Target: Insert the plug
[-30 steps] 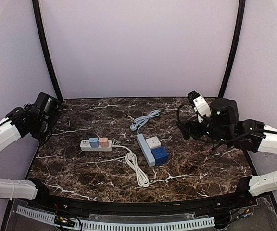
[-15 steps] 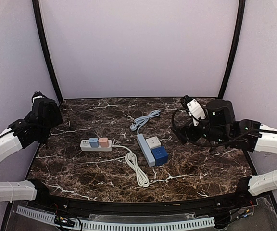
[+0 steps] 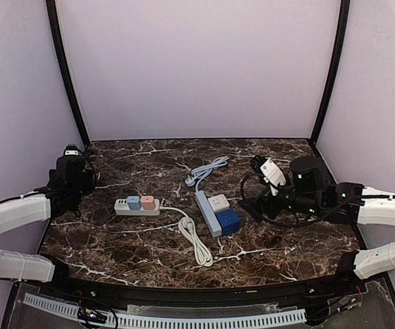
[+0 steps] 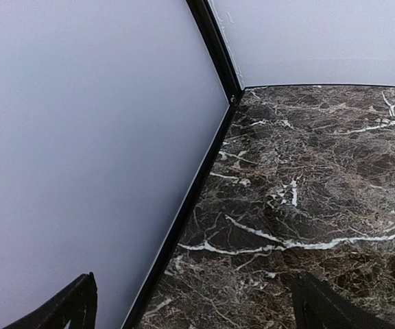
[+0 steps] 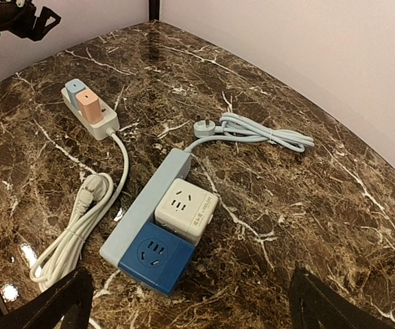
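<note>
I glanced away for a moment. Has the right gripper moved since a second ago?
Yes. In the top view the right gripper has shifted left, toward the light-blue power strip, which lies unmoved.

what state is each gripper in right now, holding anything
Left gripper: open, fingers wide apart, holding nothing.
Right gripper: open, holding nothing.
</note>
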### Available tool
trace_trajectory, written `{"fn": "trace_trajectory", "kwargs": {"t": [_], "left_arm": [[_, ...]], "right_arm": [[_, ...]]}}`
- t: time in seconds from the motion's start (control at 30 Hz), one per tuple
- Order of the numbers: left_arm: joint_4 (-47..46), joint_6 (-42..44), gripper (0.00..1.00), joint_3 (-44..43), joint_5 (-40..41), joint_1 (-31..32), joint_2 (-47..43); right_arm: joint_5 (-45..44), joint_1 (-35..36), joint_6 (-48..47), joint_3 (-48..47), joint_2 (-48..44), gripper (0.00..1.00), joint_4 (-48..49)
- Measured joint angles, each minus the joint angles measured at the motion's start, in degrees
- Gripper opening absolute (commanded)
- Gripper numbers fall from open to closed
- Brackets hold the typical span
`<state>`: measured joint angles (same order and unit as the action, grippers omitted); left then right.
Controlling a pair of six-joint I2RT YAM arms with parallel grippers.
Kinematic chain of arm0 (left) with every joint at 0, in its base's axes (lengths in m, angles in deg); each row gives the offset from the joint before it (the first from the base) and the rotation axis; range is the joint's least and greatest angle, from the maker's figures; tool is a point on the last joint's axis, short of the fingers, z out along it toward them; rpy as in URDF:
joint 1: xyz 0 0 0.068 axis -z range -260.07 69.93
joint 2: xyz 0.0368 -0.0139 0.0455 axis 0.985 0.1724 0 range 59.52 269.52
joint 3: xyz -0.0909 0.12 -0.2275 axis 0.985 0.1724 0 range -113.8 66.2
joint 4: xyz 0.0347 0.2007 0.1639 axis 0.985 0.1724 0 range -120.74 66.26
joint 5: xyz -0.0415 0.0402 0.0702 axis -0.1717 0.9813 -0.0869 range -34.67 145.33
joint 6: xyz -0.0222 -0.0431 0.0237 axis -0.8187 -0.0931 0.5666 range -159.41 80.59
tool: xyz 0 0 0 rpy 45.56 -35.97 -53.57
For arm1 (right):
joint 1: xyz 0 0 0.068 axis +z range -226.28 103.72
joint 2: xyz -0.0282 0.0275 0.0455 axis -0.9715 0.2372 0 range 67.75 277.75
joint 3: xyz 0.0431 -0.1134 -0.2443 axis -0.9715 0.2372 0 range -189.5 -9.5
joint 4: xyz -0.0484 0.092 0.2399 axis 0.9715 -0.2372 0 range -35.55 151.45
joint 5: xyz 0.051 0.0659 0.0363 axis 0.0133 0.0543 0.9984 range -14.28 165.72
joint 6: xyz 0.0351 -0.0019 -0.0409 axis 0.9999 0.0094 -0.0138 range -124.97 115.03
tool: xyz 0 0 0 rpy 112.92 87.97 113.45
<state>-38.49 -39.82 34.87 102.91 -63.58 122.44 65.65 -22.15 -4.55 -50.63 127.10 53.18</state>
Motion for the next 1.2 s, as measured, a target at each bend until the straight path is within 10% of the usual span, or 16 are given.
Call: {"fn": "trace_trajectory", "kwargs": {"t": [0.6, 1.2], "left_arm": [[-29.88, 1.49, 0.99, 5.99, -10.05, -8.44, 19.23], [-51.78, 2.97, 0.99, 11.96, -24.15, -14.12, 26.82]], "right_arm": [[-5.01, -24.39, -1.4, 19.87, -2.32, 0.99, 33.48], [5.49, -44.85, -1.2, 22.86, 17.55, 0.99, 55.54]]}}
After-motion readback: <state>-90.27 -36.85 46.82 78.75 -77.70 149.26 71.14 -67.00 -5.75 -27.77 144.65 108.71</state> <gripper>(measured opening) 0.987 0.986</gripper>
